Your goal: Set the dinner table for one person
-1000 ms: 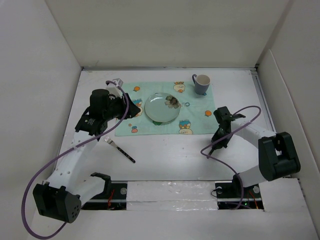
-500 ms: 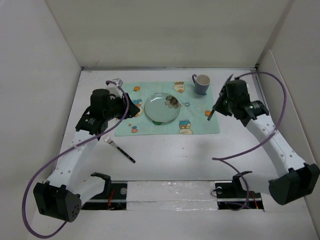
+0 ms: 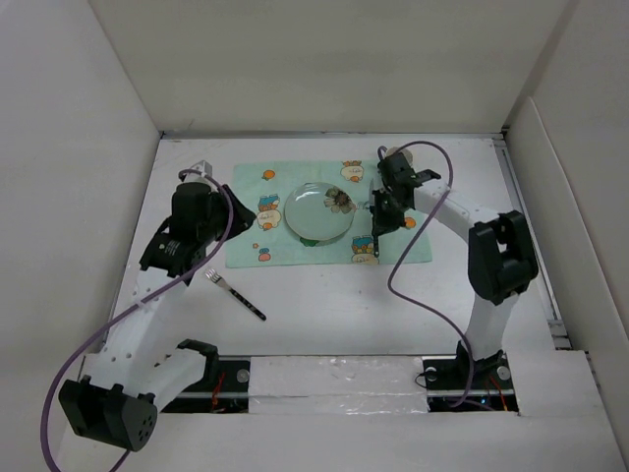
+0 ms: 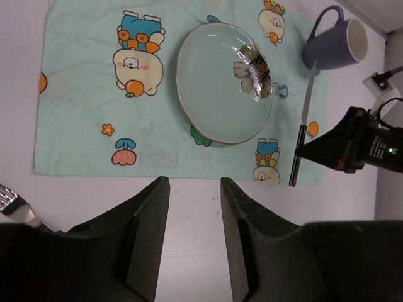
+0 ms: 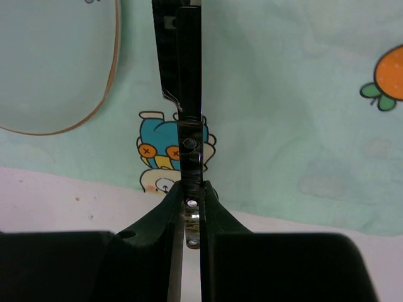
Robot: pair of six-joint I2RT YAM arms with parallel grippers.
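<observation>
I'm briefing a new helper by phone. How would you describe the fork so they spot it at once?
On the white table lies a mint placemat. The fork rests on bare tabletop just off the mat's near left corner. Silver tines, dark handle, it is the only cutlery lying free; the knife is in the right pincer.

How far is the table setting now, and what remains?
Done: the plate sits on the placemat and the mug stands at its far right corner. In hand: the right gripper holds the knife just right of the plate. To do: the fork lies on the bare table, off the placemat, and the left gripper is open.
</observation>
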